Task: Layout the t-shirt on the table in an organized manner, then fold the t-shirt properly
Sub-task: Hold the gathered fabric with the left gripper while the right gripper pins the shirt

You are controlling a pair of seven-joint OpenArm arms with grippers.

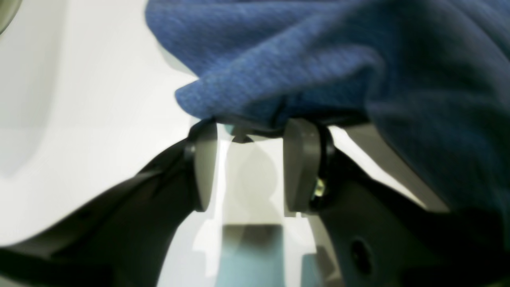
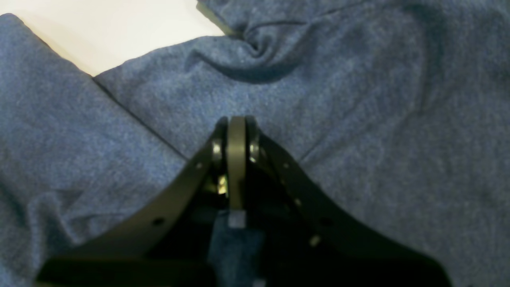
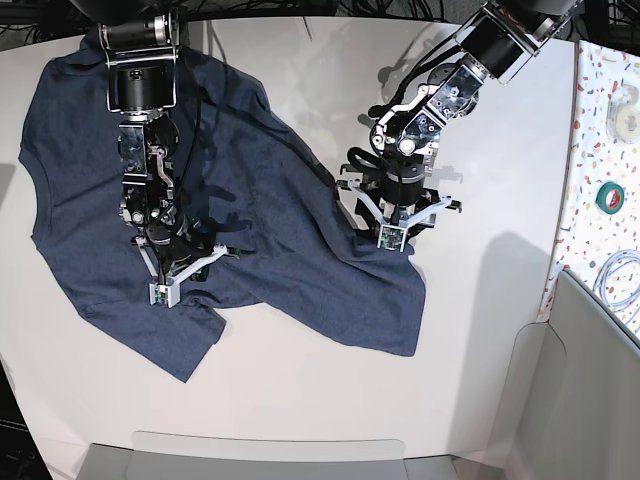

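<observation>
1 t-shirt (image 3: pixel 240 190), dark blue, spread on 1 white worktop (image 3: pixel 300 400). 2 robot arms over it, 1 gripper each: left gripper (image 3: pixel 392 238), right gripper (image 3: pixel 160 292). On the speckled surface (image 3: pixel 600 130) past the worktop's right edge: 1 green tape roll (image 3: pixel 611 195), 1 pale tape roll (image 3: pixel 625 97), 1 white cable coil (image 3: pixel 620 280).

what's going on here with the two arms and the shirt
A two-armed robot is spreading a dark blue t-shirt on a white table. The shirt lies mostly open but rumpled, with creases across the middle. The left gripper sits at the shirt's edge with its jaws apart, the cloth bunched just past the tips and nothing clamped between them. The right gripper is shut, resting over the cloth near the shirt's edge. No fold has been made yet.
</observation>
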